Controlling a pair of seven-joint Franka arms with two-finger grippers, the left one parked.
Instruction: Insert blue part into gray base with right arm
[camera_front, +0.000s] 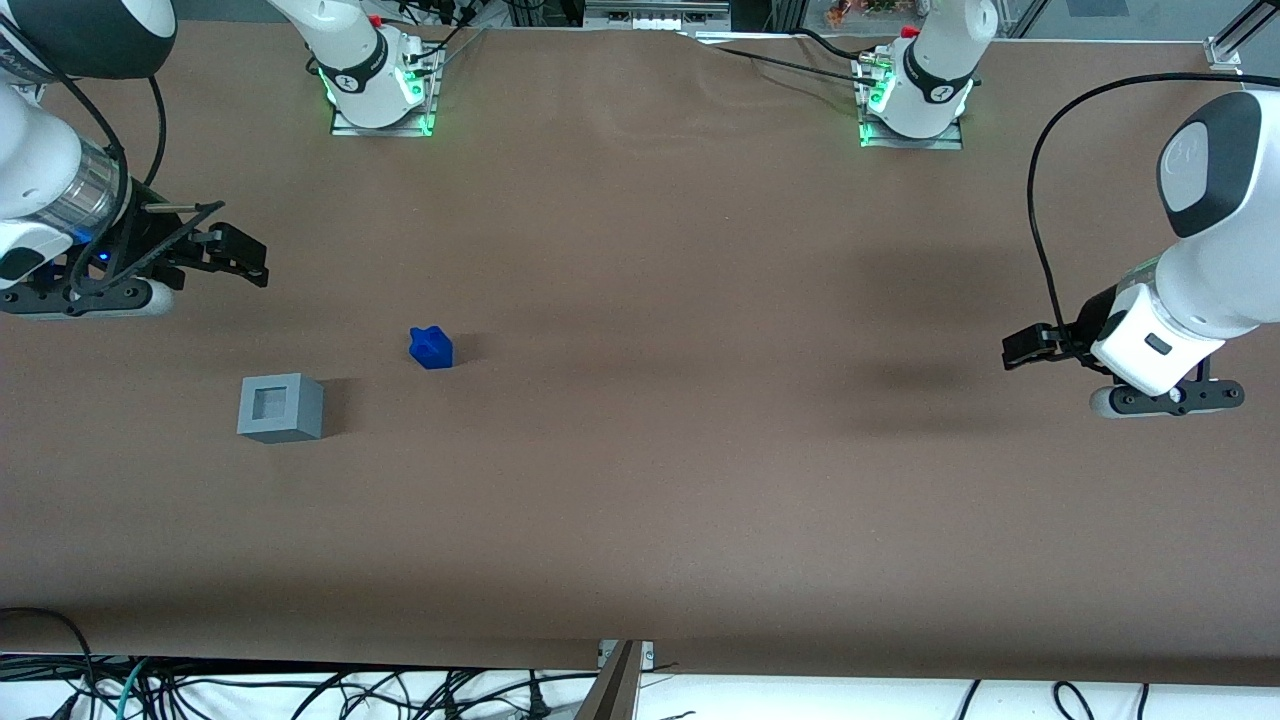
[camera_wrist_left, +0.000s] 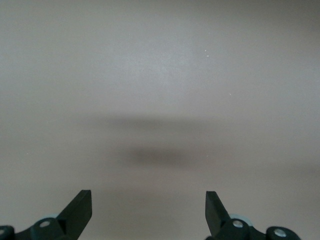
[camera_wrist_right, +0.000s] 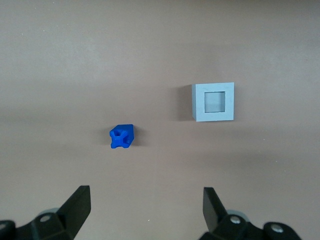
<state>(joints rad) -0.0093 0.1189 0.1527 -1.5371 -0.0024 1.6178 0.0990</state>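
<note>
Right wrist view shows the gripper (camera_wrist_right: 142, 210) hanging empty with fingers spread wide above the brown table (camera_wrist_right: 60, 60), the blue part (camera_wrist_right: 121, 136) lying near but apart from the gray base (camera_wrist_right: 213, 102), so an off-center grasp could tilt the small block and jam it at the socket rim.

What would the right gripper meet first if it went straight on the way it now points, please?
Probably bare table. The open gripper faces down at the brown surface, with the blue part and gray base both lying off its centre line, though depth is hard to judge.
</note>
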